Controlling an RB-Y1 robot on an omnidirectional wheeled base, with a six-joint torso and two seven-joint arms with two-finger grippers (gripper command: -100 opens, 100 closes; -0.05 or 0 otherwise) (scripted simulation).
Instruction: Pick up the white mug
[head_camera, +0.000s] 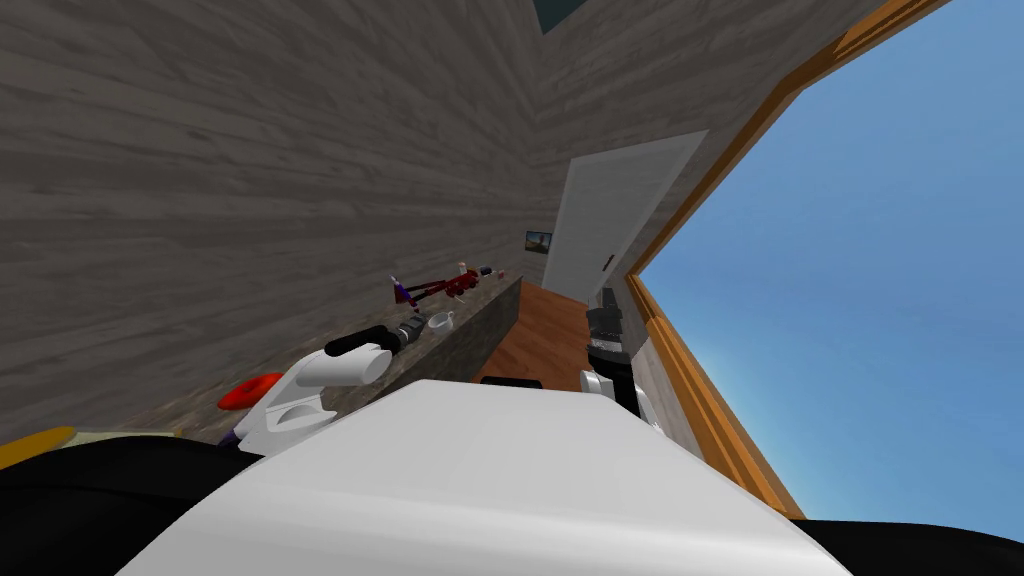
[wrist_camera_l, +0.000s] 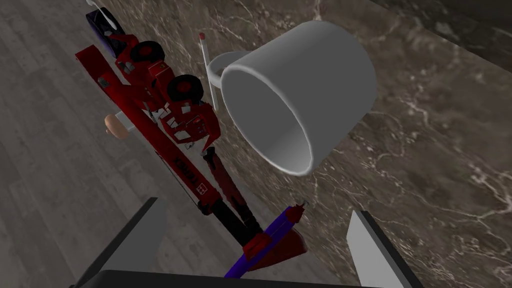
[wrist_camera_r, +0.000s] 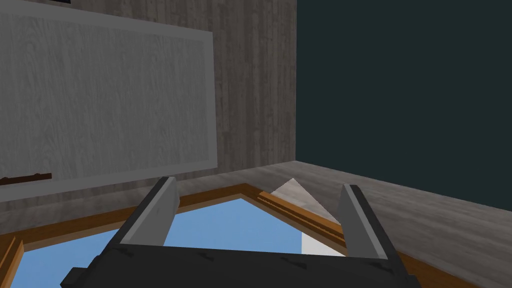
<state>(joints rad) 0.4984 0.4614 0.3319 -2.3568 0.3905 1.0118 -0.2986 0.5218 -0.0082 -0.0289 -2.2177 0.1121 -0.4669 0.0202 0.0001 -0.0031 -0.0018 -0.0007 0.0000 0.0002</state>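
The white mug (wrist_camera_l: 300, 95) stands on a dark marbled counter (wrist_camera_l: 425, 165), its mouth turned toward my left hand and its handle (wrist_camera_l: 218, 70) on the far side. My left gripper (wrist_camera_l: 257, 235) is open, a short way before the mug, with nothing between its fingers (wrist_camera_l: 145, 235). In the head view the mug (head_camera: 440, 320) is small, just past the left gripper (head_camera: 413, 331). My right gripper (wrist_camera_r: 255, 210) is open and empty, held up by the window (head_camera: 605, 325).
A red toy crane truck (wrist_camera_l: 165, 105) and a purple-and-red piece (wrist_camera_l: 270, 240) lie on the counter close beside the mug, toward the wall. A red round thing (head_camera: 250, 390) sits nearer me. Wooden floor (head_camera: 545, 340) and a white door (head_camera: 610, 220) lie beyond.
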